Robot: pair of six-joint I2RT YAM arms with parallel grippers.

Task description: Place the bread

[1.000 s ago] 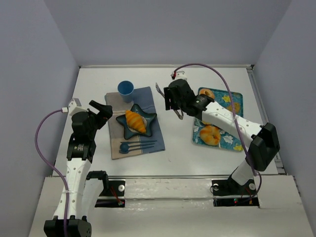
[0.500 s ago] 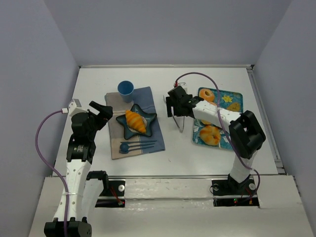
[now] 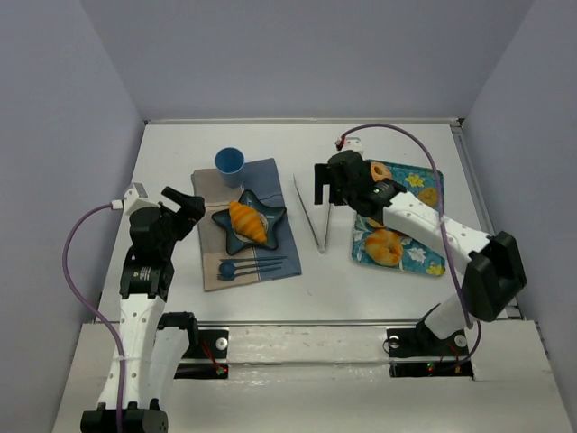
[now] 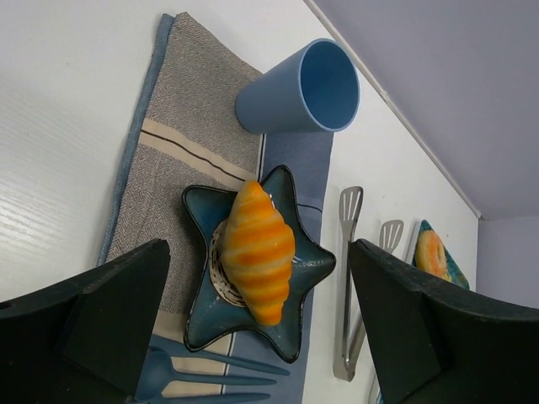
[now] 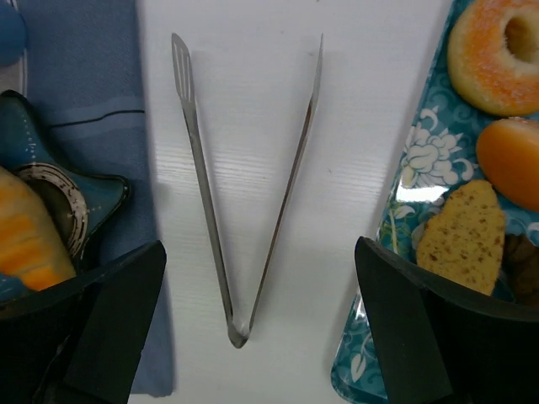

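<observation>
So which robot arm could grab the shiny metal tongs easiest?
Probably the right. The right gripper, open, hangs directly above the V-shaped tongs lying on the white table. The left gripper is farther off, on the other side of the blue star-shaped plate holding the orange striped croissant.

My overhead camera sits above and behind both arm bases, looking down on the whole table (image 3: 180, 158). My left wrist camera looks slantwise from the left, fairly near, across the star plate (image 4: 199, 212). My right wrist camera looks straight down, close, at the tongs (image 5: 202, 178). All three share plate, tongs and the croissant (image 3: 245, 222).
</observation>
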